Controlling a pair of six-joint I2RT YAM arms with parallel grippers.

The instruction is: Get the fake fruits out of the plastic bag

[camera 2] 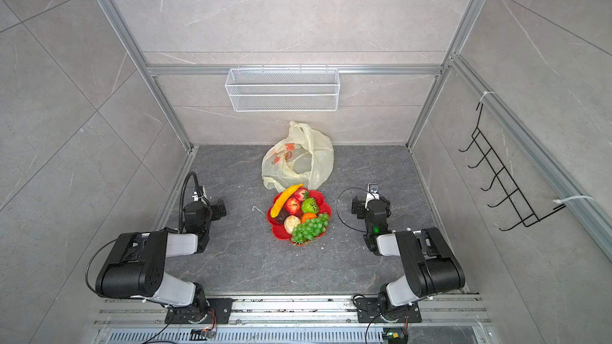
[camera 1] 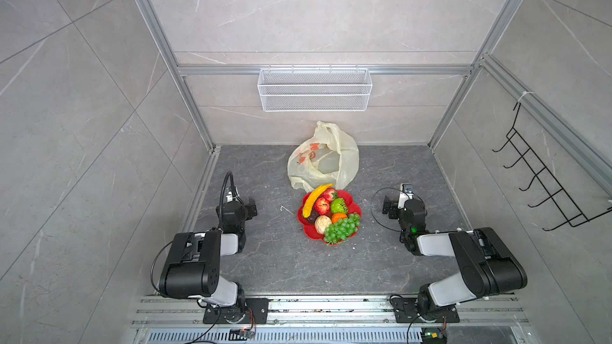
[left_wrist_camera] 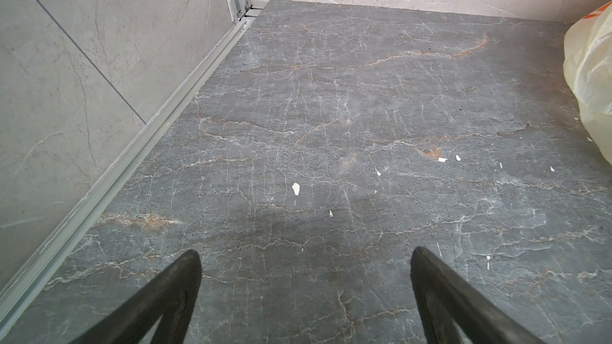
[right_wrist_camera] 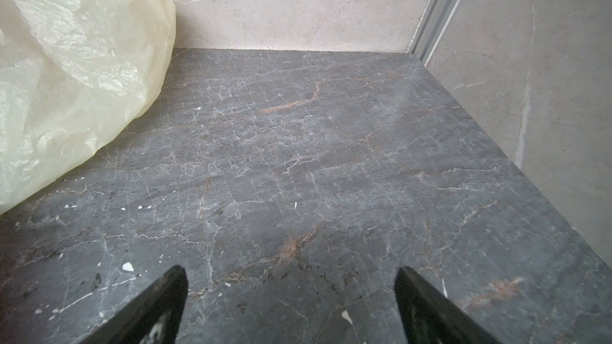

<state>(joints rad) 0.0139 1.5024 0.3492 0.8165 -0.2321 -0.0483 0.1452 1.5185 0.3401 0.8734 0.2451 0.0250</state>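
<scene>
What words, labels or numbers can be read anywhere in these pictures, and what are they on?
No text can be read in any view.
plastic bag: orange-red printed marks, too small and crumpled to read in both top views; only an edge of one shows in the left wrist view.
red plate: no lettering visible.
wire basket: no label visible.
</scene>
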